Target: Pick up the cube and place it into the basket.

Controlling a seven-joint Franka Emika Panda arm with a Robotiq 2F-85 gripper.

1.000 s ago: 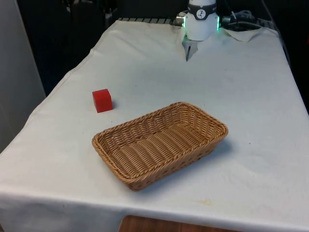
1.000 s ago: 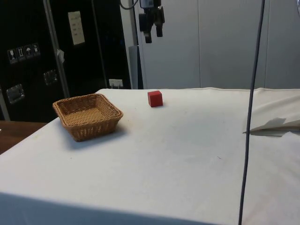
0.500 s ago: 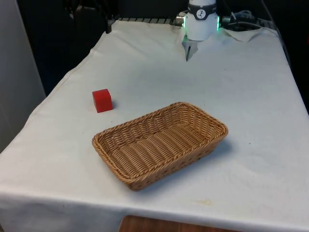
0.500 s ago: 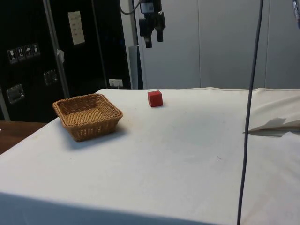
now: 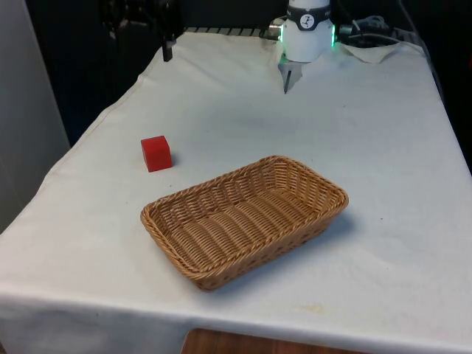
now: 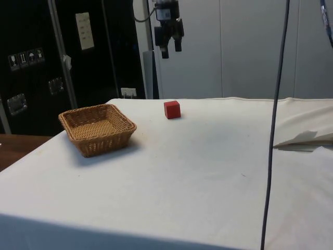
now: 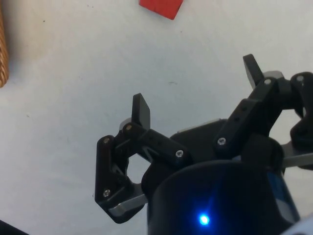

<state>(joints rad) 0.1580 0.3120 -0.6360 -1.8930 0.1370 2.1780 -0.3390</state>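
Observation:
A red cube (image 5: 155, 153) rests on the white cloth, towards the front view's left and beyond the basket. In the side view the cube (image 6: 172, 109) lies to the right of and slightly farther back than the wicker basket (image 6: 104, 143). The basket (image 5: 243, 267) is empty and sits mid-table near the front edge. My gripper (image 6: 169, 49) hangs high above the cube, open, with nothing between its fingers. From the wrist, the gripper (image 7: 196, 88) spreads wide over bare cloth, the cube (image 7: 161, 7) lies beyond the fingertips, and a strip of the basket (image 7: 2, 54) shows at the edge.
Crumpled white cloth (image 5: 372, 50) lies at the far end beside the robot base (image 5: 306, 33). A dark cable (image 6: 274, 130) hangs down in the side view, near a cloth fold (image 6: 307, 138). The table's front edge (image 5: 258, 341) is close to the basket.
The gripper has come down a little over the cube, still open. The cube and basket have not moved.

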